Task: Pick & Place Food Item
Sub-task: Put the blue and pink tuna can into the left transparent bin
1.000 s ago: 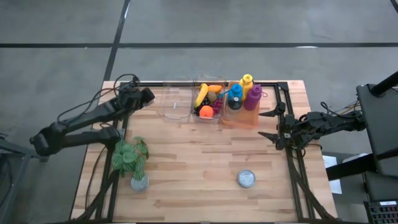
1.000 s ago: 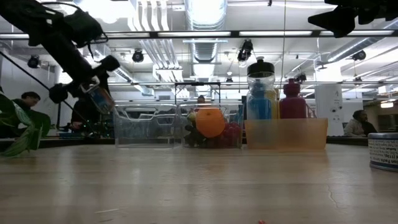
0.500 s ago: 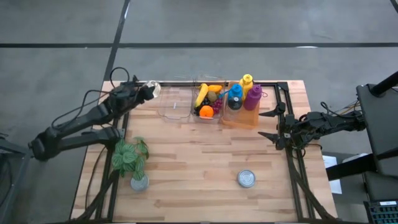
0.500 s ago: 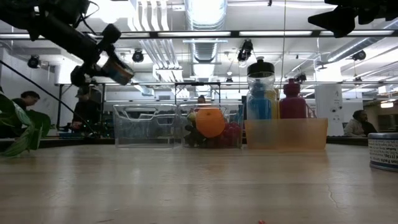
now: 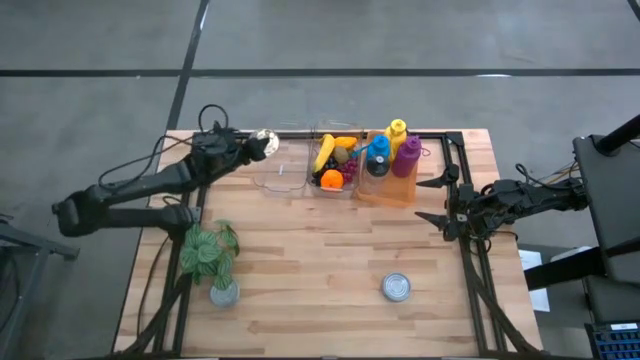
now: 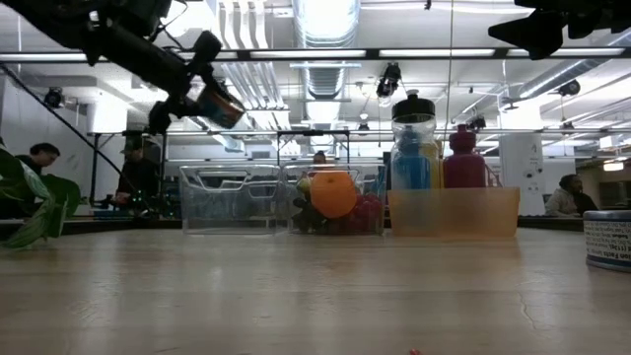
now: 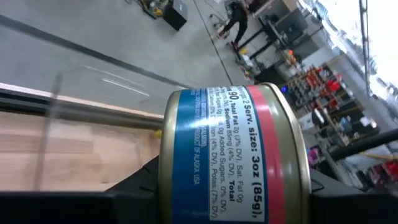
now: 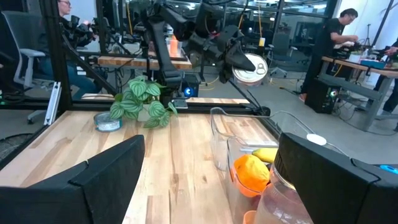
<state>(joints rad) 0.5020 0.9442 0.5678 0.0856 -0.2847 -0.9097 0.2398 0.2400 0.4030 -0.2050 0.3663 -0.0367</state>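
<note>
1. The left gripper pinches a small round tin can with a blue and pink label and holds it up in the air.
2. The can is over the far left part of the wooden counter, just left of an empty clear plastic bin.
3. Next to that bin, on its right, is a clear bin of fruit with a banana and an orange in it.
4. Right of the fruit is an orange bin of bottles holding blue, yellow and purple bottles.
5. The right gripper waits at the right edge of the counter with its fingers spread wide, holding nothing.
6. A small green plant in a pot stands near the left edge.
7. Another round silver can sits on the near right part of the counter.
</note>
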